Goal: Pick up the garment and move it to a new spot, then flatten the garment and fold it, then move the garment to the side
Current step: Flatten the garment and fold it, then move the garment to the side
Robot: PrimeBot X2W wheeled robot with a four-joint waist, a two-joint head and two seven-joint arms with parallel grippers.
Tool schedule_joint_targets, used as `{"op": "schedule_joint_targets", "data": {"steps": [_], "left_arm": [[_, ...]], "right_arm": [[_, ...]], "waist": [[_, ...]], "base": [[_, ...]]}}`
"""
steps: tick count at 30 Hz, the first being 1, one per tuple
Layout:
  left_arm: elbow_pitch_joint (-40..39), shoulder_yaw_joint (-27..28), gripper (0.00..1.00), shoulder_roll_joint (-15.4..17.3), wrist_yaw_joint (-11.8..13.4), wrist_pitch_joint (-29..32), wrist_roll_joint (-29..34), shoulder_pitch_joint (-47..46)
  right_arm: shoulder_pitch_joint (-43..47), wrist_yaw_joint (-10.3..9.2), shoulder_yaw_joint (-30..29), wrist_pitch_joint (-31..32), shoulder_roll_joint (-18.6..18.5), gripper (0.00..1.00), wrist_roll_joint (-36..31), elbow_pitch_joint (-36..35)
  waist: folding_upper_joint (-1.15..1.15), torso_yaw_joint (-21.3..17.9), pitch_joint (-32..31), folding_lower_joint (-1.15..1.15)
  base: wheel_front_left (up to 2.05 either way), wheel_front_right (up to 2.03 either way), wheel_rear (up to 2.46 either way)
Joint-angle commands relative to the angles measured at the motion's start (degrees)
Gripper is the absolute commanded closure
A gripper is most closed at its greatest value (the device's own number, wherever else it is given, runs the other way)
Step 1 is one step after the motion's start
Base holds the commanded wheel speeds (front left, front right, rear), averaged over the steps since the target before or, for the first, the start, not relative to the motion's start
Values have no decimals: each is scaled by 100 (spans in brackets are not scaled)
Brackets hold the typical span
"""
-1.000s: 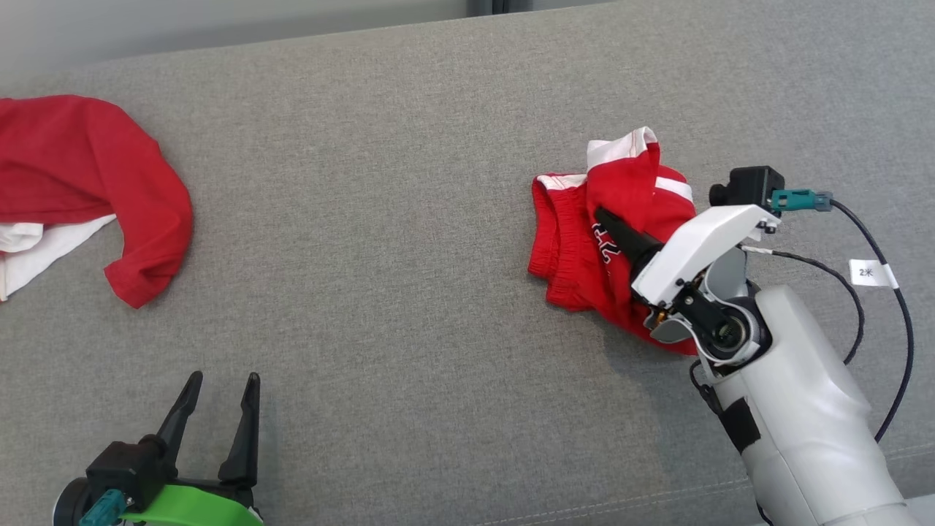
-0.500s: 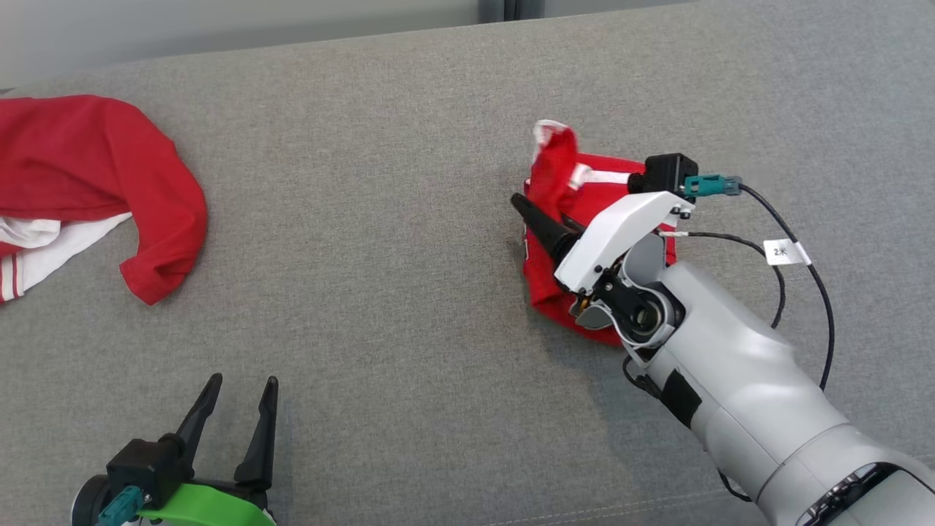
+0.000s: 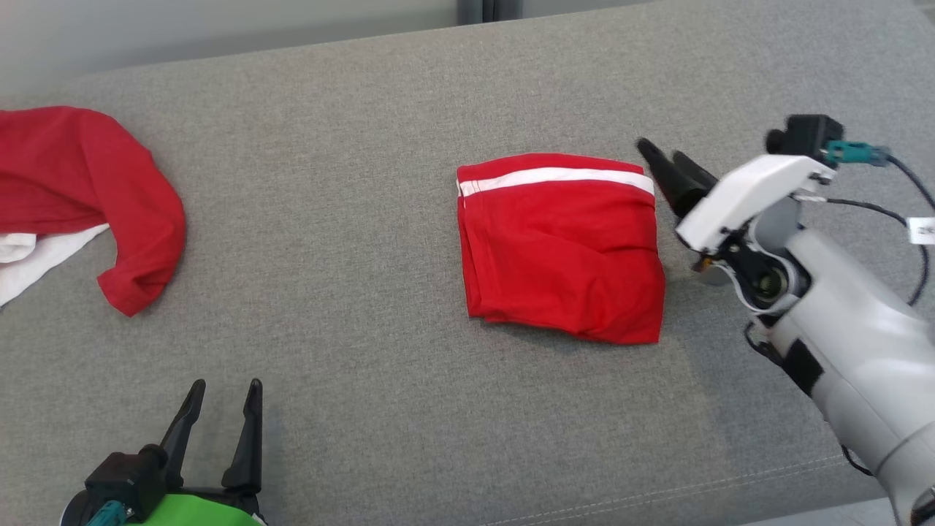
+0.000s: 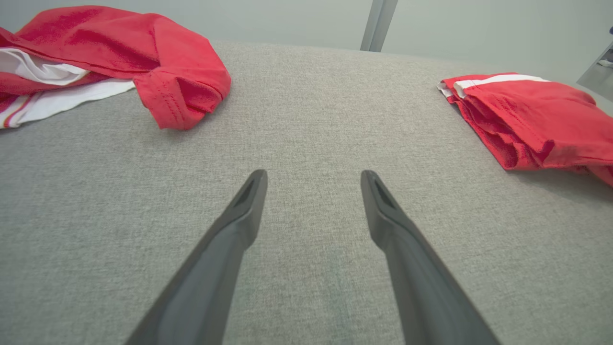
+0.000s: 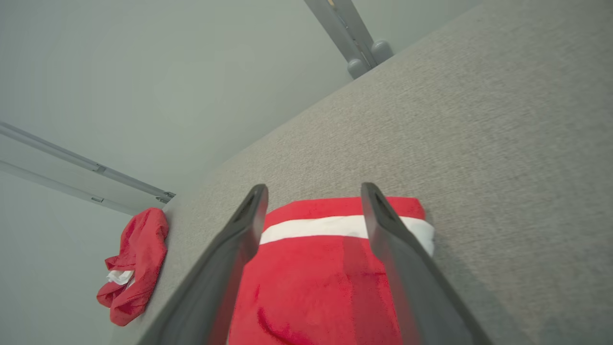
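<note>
left gripper (image 3: 226,386): closest to us, lower left, fingers spread with nothing between them; its green body is chopped by the frame edge
garment (image 3: 559,245): red shorts, folded, lying mid-cushion with the white stripe on the far edge; we can't see the layers underneath
right gripper (image 3: 661,151): fingers apart, empty, right by the garment's far right corner; arm runs out of frame
cushion (image 3: 350,241): grey fabric
other red top (image 3: 80,183): crumpled at far left, partly cropped
post (image 3: 482,9): behind the cushion, mostly cut off

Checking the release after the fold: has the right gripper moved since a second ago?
Yes. The right gripper has swung rightward, farther from the grey post at the back, and now stands open just off the folded garment.
</note>
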Motion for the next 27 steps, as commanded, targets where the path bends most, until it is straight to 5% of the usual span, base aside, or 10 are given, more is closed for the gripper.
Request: {"op": "schedule_joint_targets", "data": {"steps": [1,5,16,18,27], "left_arm": [[-37,26,0,-9,16,-16,9,65],[-55,16,0,-60,-5,-17,50,-15],[2,7,0,-157,-46,-17,103,-326],[29,27,0,-199,-51,-17,101,-337],[39,214,0,-302,-64,-17,119,-78]], "right_arm": [[137,3,-27,112,23,0,24,16],[408,2,-198,578,-377,0,-14,38],[665,2,-381,1577,-303,0,-181,-299],[567,1,-471,1550,-223,100,-302,-196],[692,1,-756,1853,-57,100,-578,-680]], "waist": [[0,-59,101,0],[0,-101,253,0],[0,106,474,0],[0,152,464,0],[0,-288,133,0]], "base": [[0,0,0],[0,0,0],[0,0,0],[0,0,0],[0,0,0]]}}
